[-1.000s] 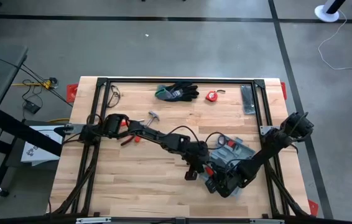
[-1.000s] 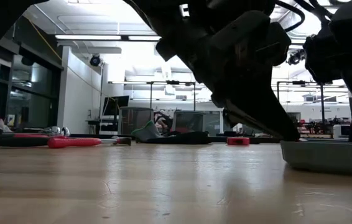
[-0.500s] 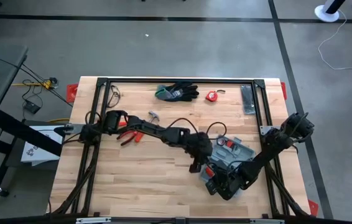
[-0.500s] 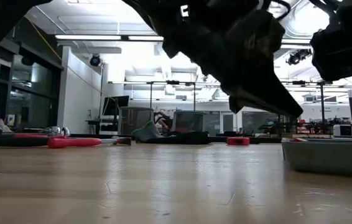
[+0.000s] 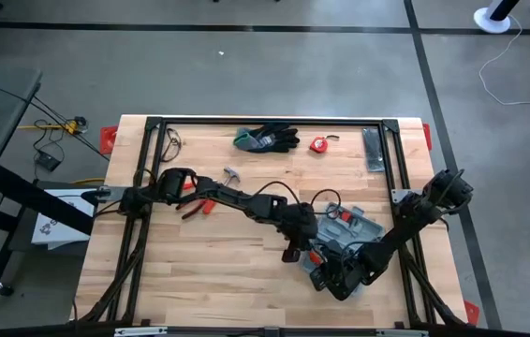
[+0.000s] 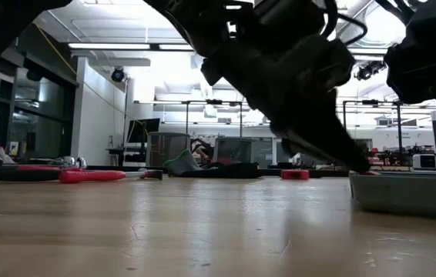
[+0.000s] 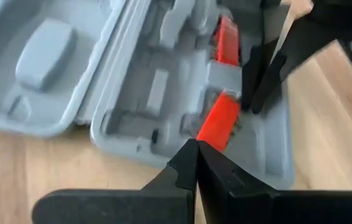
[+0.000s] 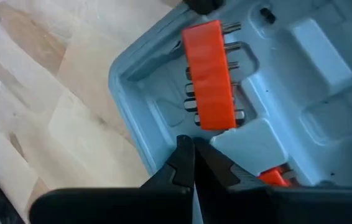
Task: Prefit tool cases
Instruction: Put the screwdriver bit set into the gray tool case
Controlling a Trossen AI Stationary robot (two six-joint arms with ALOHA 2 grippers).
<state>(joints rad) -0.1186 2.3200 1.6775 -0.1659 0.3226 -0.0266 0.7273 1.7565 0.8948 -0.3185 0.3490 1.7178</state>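
Observation:
The grey-blue tool case [image 5: 349, 227] lies open on the right half of the table, with moulded recesses and orange-red bit holders [image 8: 210, 74] inside. My left gripper [image 5: 292, 253] reaches in from the table's left, slanting down. Its shut tips [image 7: 196, 146] are at the case's left rim, just short of a red holder [image 7: 218, 122]. My right gripper [image 5: 329, 266] comes from the right, steeply down, and is shut inside the case's tray [image 8: 193, 144]. In the left wrist view its dark fingers [image 7: 260, 84] stand beside the red holders. My left gripper has its shut tips over the case's left rim [image 7: 163, 151], slanting down from the table's left; whether they touch it, I cannot tell. My right gripper points its shut tips down onto the grey moulding [image 8: 241, 140] next to the orange bit holder; whether they touch it is hidden by the fingers.
Black-and-green gloves [image 5: 267, 139], a red tape measure [image 5: 318, 144] and a dark flat bar [image 5: 374, 150] lie along the far edge. Red-handled pliers [image 5: 195, 208] and a small hammer [image 5: 230, 175] lie under the left arm. A black frame [image 5: 265, 122] rings the table.
My left gripper has shifted a little toward the case, rising briefly and coming down again at its left rim, still shut. The case has stayed where it was.

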